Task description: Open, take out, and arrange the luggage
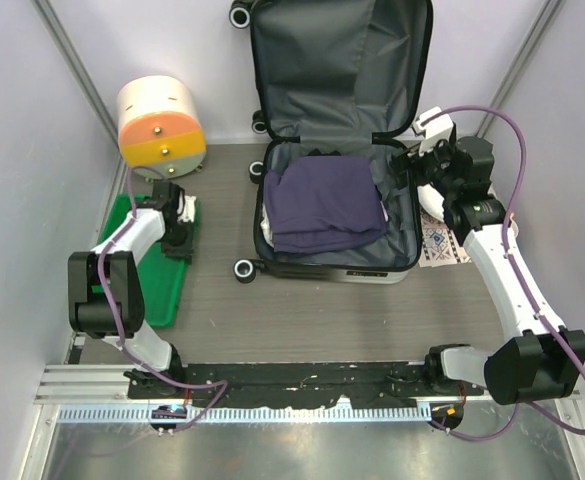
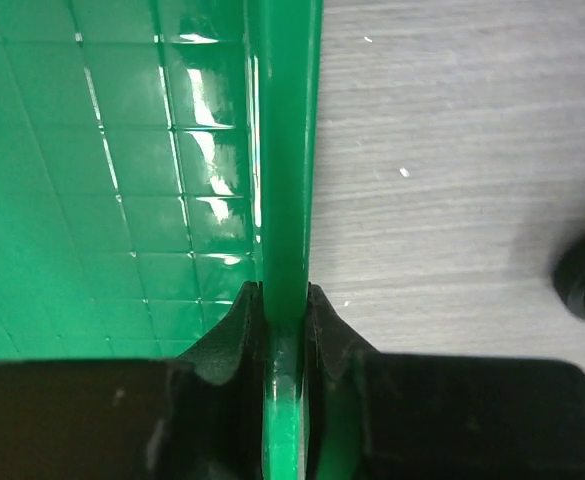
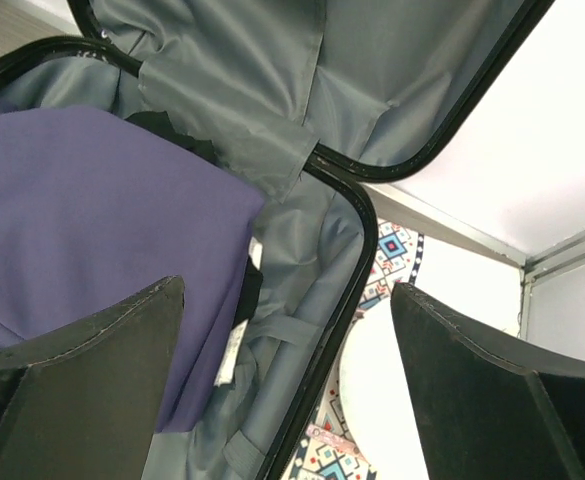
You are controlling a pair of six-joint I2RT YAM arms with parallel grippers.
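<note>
The luggage [image 1: 322, 268] lies open on the table, its lid [image 1: 342, 70] leaning back against the wall and showing grey lining. A folded purple garment [image 1: 327, 205] fills the base. My right gripper [image 1: 422, 165] hovers open over the luggage's right edge. In the right wrist view its jaws [image 3: 287, 290] straddle the black rim [image 3: 362, 260], with the purple garment [image 3: 92, 210] on the left and nothing between the fingers. My left gripper [image 1: 177, 235] is at the green tray [image 1: 157, 285], away from the luggage. In the left wrist view it [image 2: 284, 330] is shut on the tray's upright rim [image 2: 284, 150].
A cream-and-orange cylinder [image 1: 162, 125] stands behind the tray at the back left. A patterned cloth with a white item [image 1: 442, 240] lies right of the luggage. A black wheel [image 2: 582, 280] shows at the right of the left wrist view. Walls close in on both sides.
</note>
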